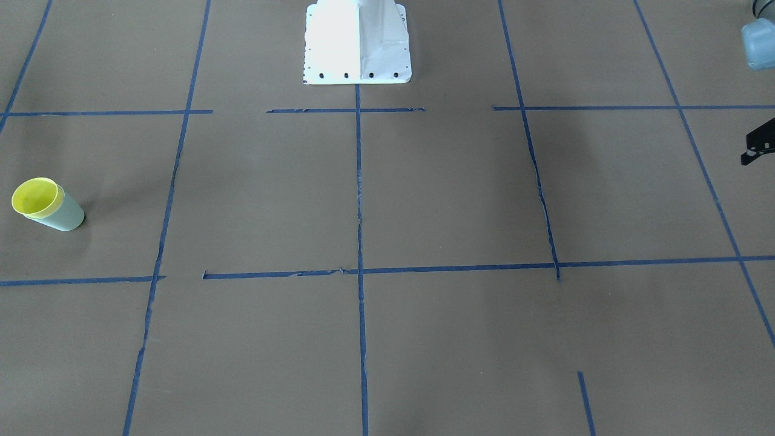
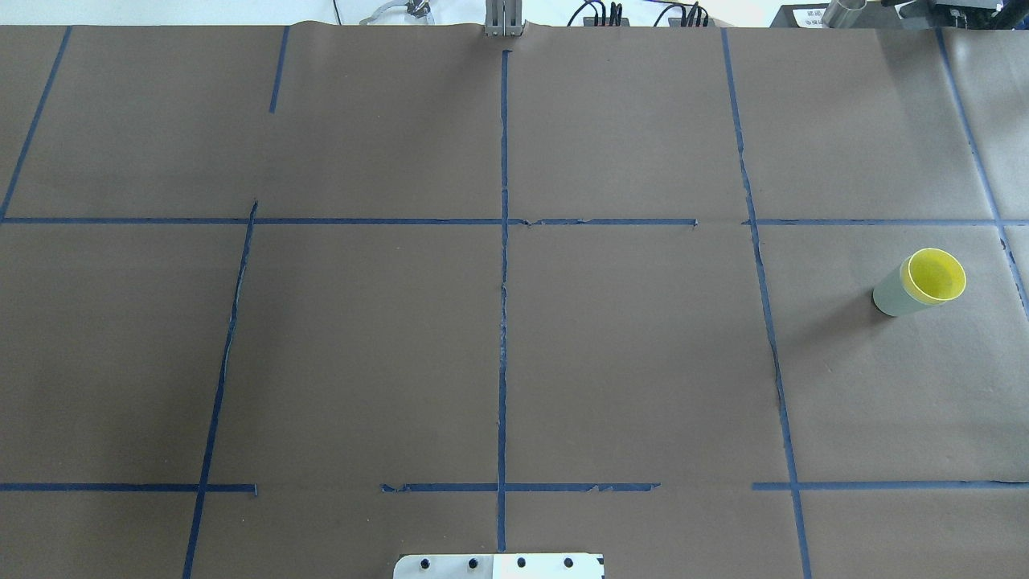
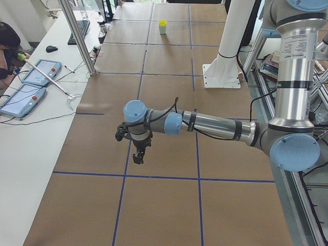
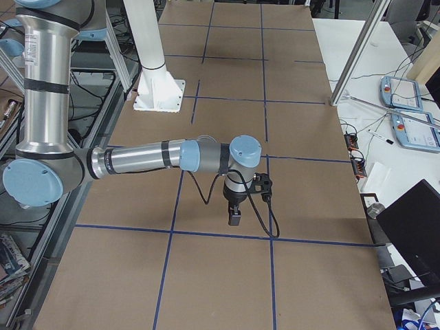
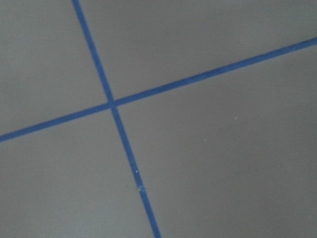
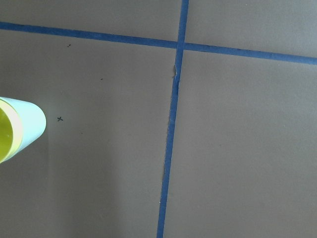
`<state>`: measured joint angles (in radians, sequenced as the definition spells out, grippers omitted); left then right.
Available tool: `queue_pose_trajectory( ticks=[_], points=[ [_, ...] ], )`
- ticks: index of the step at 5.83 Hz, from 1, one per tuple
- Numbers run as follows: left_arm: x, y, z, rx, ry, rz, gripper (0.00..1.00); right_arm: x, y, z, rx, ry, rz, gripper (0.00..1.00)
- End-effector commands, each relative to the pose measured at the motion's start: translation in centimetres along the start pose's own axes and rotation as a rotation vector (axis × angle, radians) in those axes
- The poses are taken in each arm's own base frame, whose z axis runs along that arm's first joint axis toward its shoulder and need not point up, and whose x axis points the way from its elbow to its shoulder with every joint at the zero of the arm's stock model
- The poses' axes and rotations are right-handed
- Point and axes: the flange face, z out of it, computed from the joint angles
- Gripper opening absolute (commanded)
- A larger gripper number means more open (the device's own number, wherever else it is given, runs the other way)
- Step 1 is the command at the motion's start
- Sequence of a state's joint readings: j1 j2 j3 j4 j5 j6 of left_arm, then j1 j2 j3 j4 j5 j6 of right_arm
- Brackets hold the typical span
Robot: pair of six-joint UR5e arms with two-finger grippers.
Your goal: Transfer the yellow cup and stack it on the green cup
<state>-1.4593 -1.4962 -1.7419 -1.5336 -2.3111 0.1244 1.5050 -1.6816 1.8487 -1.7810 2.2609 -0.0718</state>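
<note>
The yellow cup [image 1: 36, 197] sits nested inside the green cup [image 1: 65, 217], and only its rim sticks out. The pair stands upright on the brown table at the robot's far right, as the overhead view shows (yellow cup [image 2: 935, 275], green cup [image 2: 887, 294]). The pair is at the left edge of the right wrist view [image 6: 29, 124]. My left gripper [image 3: 138, 158] hangs over the table far from the cups; I cannot tell if it is open or shut. My right gripper [image 4: 234, 217] points down above the table; I cannot tell its state either.
The white robot base [image 1: 357, 42] stands at the table's middle rear edge. Blue tape lines [image 2: 503, 322] grid the brown paper. An operators' bench with tablets [image 3: 31, 77] and an aluminium post [image 3: 77, 36] border the far side. A person [image 3: 7, 46] sits there.
</note>
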Motion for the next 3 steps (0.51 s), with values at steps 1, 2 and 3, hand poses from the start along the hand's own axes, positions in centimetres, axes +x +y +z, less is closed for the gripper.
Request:
queue_pose_trajectory(
  ticks=[1, 2, 3],
  points=[
    [-4.1, 4.1, -0.4, 0.02, -0.019, -0.08, 1.0, -0.1, 0.1, -0.1, 0.001, 0.0, 0.0, 1.0],
    [-4.4, 4.7, -1.3, 0.033, -0.023, -0.101, 1.0, -0.1, 0.0, -0.1, 0.002, 0.0, -0.002, 1.0],
    [-4.8, 5.7, -0.9, 0.029, -0.022, -0.109, 1.0, -0.1, 0.1, -0.1, 0.001, 0.0, -0.003, 1.0]
  ],
)
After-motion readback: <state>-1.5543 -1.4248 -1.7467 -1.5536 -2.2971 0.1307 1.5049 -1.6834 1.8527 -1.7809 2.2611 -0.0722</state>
